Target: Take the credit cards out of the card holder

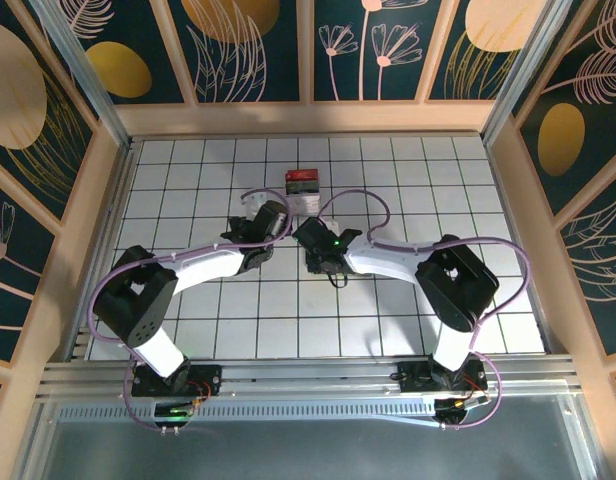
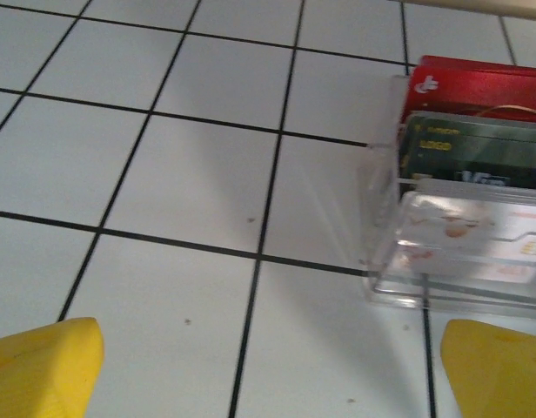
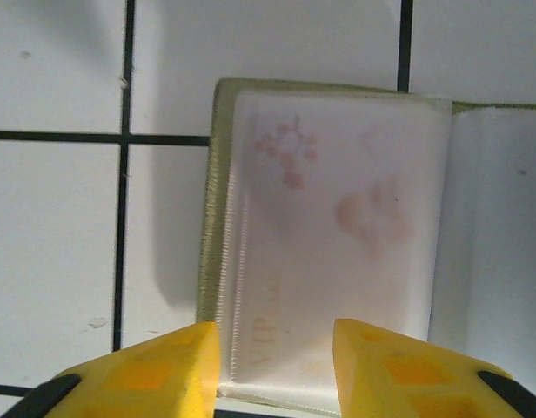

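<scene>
Yellow fingers [image 3: 164,370] of the right claw [image 3: 277,370] sit closest to my lens, a narrow gap between them and nothing pinched. Just beyond, the card holder [image 3: 209,218] lies open on the white tiled table [image 3: 59,218]. It has a green edge on its left and a pale card [image 3: 338,218] marked VIP inside its frosted sleeve. My left claw [image 2: 272,357] is spread wide over bare tile, near a clear box [image 2: 459,261] holding a red card [image 2: 477,87] and a dark card [image 2: 477,148].
</scene>
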Controlling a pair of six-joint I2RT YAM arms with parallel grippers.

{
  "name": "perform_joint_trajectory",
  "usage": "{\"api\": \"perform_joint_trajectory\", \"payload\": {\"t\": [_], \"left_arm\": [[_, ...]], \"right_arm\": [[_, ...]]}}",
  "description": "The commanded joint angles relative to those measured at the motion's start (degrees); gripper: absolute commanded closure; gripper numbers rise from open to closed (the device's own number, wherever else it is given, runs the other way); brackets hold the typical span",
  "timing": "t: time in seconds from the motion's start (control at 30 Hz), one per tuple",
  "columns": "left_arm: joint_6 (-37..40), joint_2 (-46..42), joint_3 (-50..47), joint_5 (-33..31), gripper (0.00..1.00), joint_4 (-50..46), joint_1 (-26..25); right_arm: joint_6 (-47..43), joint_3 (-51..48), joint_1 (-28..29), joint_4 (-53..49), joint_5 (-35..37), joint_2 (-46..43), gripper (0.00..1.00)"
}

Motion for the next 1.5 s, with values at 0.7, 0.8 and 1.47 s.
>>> {"api": "perform_joint_trajectory", "payload": {"t": [0.7,0.8,1.47], "left_arm": [[-1.2,-0.5,0.4,-2.9,0.01,-2.8,0.5],[-1.1,-0.4,0.7,-2.5,0.01,-2.7,0.5],[1.5,0.0,2.8,-2.1,0.01,-2.9,0.5]], "right_arm": [[-0.2,-2.1,-1.9,-0.9,-3.2,5.2,0.55],[-0.4,-2.3,-2.1,-0.9,-3.3,5.6,0.60],[1.4,-3.7,-6.0,0.2,2.7,-2.7,0.84]]}}
